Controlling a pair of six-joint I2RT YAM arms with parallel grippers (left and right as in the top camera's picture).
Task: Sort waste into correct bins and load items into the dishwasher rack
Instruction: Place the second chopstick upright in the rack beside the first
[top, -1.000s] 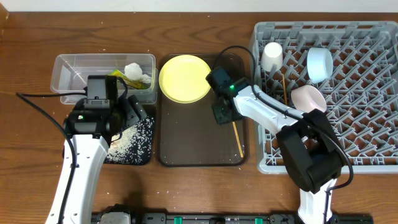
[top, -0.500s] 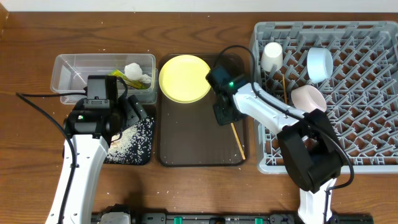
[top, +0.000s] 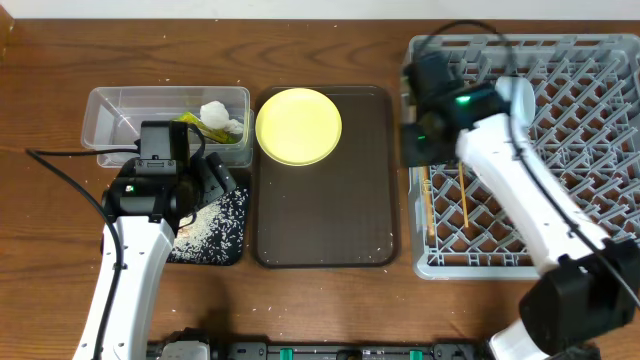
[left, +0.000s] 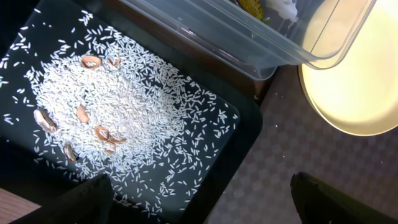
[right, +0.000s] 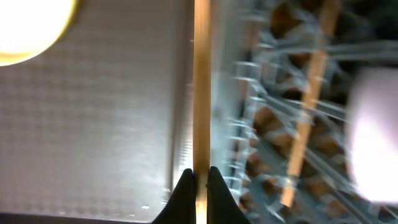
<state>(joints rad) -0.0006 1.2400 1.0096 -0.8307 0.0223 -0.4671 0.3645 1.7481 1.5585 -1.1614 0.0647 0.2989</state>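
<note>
The right end effector is clenched on one wooden chopstick, which points ahead of it along the left rim of the dishwasher rack. The second chopstick lies inside, near it. The left end effector hangs released over the black tray.

Grey pegged dishwasher rack at right. One loose chopstick lies on its grid. The held chopstick, over the rack's left edge, is pinched in the right gripper. The yellow plate lies flat at far centre. The clear tub at far left holds a crumpled tissue and a yellow-green wrapper. Nearer, touching it, is the black tray – strewn with rice crumbs.
</note>
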